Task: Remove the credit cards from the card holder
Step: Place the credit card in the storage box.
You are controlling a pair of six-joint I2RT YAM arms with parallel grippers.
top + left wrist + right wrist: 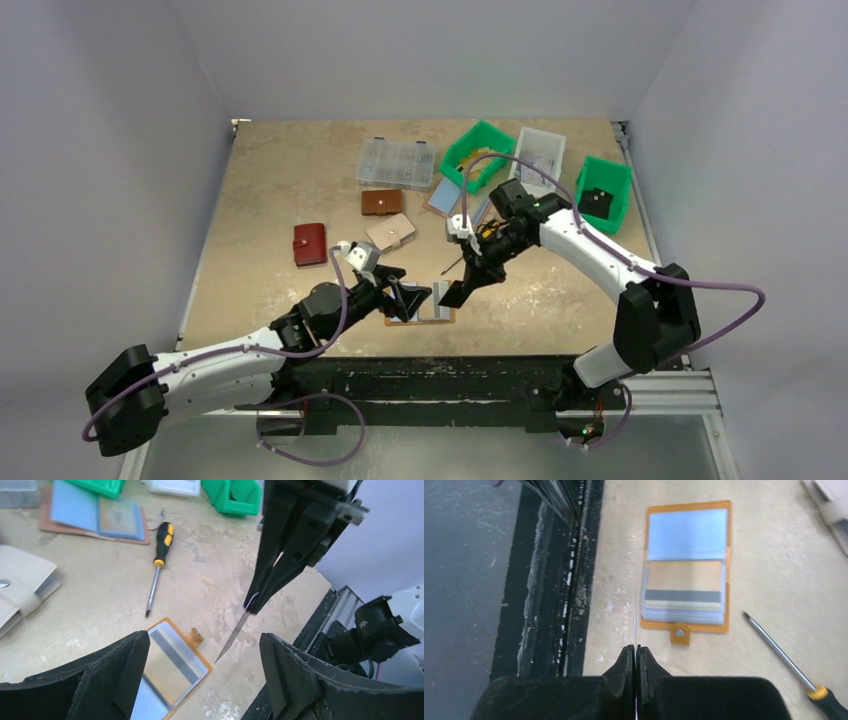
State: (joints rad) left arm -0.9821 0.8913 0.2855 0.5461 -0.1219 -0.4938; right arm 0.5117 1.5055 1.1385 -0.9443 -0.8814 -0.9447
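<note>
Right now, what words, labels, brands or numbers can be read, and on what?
None is readable in any view.
Slotted credit card in the card holder: only a dark stripe, no print.
Held credit card in the right gripper: edge-on, face unseen.
Blue open folder: marks too blurred.

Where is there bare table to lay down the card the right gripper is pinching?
Bare table lies right of the card holder, beside the right gripper and its card; a wider patch sits back left, beyond the red wallet. The back right is crowded: green bins, wallets, a screwdriver.
</note>
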